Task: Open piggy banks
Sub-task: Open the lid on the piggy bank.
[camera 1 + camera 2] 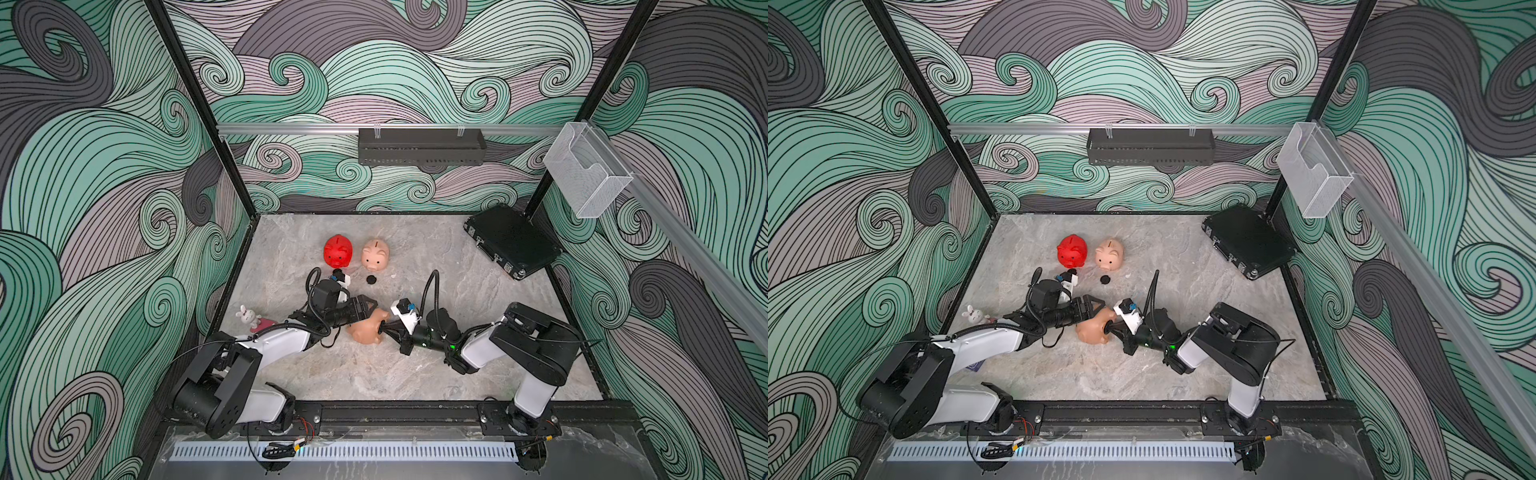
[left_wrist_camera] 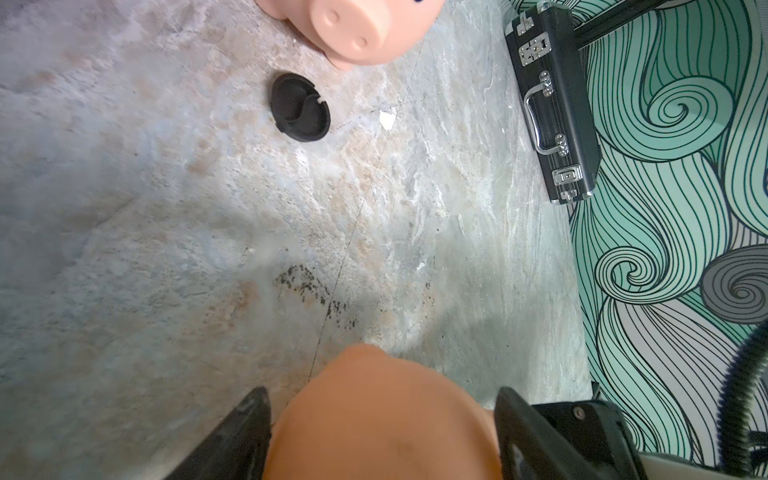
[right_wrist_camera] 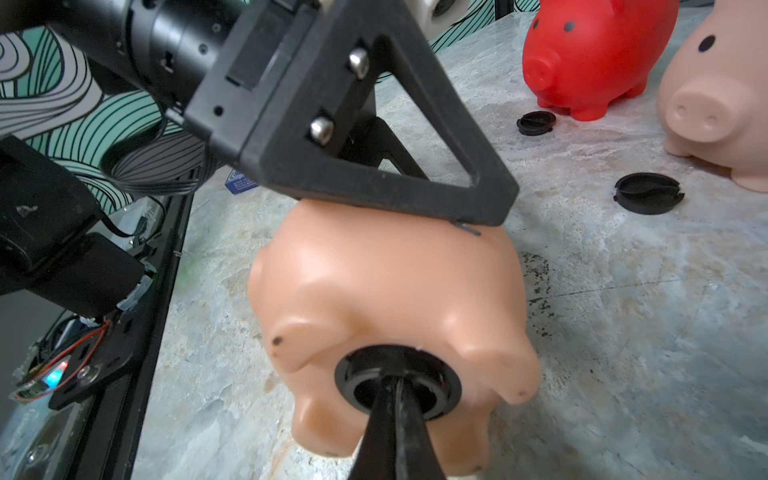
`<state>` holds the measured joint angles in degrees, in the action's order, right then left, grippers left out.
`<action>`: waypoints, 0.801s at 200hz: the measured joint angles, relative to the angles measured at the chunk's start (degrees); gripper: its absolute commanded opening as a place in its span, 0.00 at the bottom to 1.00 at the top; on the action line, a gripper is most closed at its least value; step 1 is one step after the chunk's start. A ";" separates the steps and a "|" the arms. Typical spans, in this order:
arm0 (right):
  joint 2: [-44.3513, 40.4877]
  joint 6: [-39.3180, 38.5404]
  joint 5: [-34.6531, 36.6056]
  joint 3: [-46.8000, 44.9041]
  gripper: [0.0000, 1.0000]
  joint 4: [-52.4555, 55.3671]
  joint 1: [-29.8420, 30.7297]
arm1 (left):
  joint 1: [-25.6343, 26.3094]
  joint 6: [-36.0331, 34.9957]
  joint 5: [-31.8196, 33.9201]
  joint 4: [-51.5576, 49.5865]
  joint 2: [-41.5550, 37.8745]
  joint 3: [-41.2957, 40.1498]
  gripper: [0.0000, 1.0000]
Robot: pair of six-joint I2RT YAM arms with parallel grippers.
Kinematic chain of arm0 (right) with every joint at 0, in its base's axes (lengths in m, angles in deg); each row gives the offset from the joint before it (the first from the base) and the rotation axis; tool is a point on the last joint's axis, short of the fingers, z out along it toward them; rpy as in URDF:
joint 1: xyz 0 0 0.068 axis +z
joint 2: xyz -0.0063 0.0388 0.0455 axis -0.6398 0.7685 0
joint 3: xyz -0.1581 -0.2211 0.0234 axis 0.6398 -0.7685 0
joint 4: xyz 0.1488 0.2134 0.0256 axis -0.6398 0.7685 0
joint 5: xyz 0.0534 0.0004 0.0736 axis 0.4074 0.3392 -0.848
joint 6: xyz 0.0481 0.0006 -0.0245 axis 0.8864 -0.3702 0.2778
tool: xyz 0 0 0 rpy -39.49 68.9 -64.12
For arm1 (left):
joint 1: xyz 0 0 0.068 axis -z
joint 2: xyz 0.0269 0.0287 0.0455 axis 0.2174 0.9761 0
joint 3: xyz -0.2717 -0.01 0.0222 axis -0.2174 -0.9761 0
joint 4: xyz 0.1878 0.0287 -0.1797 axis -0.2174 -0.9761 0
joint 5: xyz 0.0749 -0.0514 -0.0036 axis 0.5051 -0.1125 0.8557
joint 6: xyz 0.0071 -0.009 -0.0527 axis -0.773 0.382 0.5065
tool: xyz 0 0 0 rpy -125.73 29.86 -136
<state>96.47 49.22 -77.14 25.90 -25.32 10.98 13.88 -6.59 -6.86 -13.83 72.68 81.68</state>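
Honestly, nothing here is readable. The closest thing is a small blue label (image 3: 240, 183) in the right wrist view, with white print and a little triangle mark on it. It's way too tiny and blurry to make out a single word or number.

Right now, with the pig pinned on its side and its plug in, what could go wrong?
The right end effector sits closed inside the black plug; a twist could slip it out.
The left end effector clamps the peach pig on its smooth rounded body, so it may rotate or pop free toward the loose plug.
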 measured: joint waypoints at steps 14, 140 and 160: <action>-0.79 -2.60 0.02 -0.50 0.00 0.37 0.02 | 0.00 0.00 0.00 -0.04 -0.02 0.00 0.80; -21.05 2.95 10.51 0.52 0.00 31.47 0.17 | 0.17 -0.02 0.11 -3.61 -1.55 0.39 0.80; -25.53 7.78 15.06 3.23 0.00 43.74 0.26 | 0.33 -0.11 0.26 -4.59 -1.99 0.48 0.80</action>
<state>70.94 57.00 -62.08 29.14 18.42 11.25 14.21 -6.70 -6.60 -18.42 70.69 82.17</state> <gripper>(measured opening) 0.053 0.801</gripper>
